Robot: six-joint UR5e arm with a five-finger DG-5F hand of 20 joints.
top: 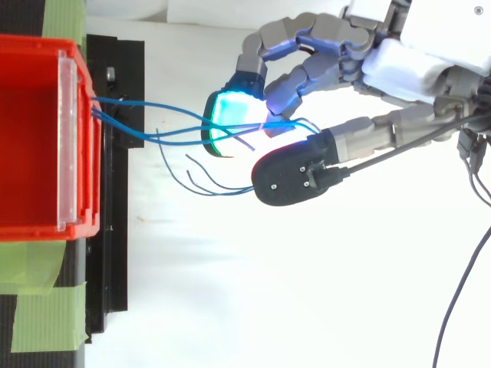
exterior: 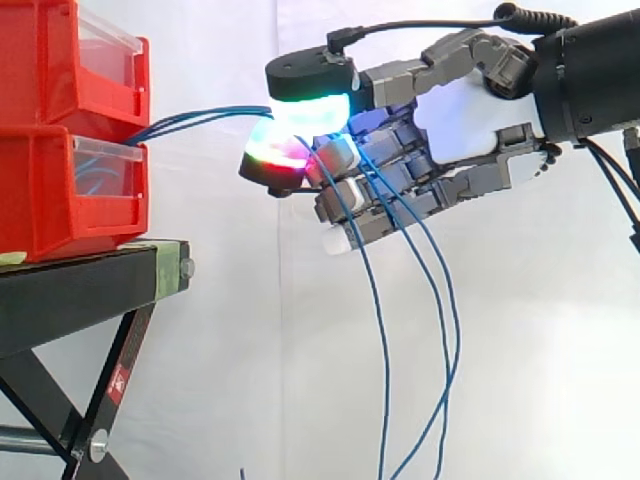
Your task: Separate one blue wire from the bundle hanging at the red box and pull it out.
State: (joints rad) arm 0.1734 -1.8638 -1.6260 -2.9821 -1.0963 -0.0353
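Note:
A bundle of thin blue wires point(exterior: 200, 120) leaves the front of the stacked red boxes point(exterior: 60, 190) and runs right, nearly level, to my hand point(exterior: 470, 130). The hand is shut on the wires: a green-glowing pad point(exterior: 312, 110) presses down on them from above, against a red-glowing pad point(exterior: 280, 155) below. Past the pinch, three blue strands point(exterior: 380, 330) cross the curled fingers and hang down out of view. From above, the wires point(top: 153, 126) fan out from the box's corner point(top: 86, 100) toward the hand point(top: 414, 61), and some loose ends point(top: 207, 180) curl free.
The red boxes sit on a black stand point(exterior: 80, 290) with angled legs. Green tape point(top: 46, 307) marks the stand's top beside the box. A white curtain hangs behind. The arm point(exterior: 600, 70) enters from the right.

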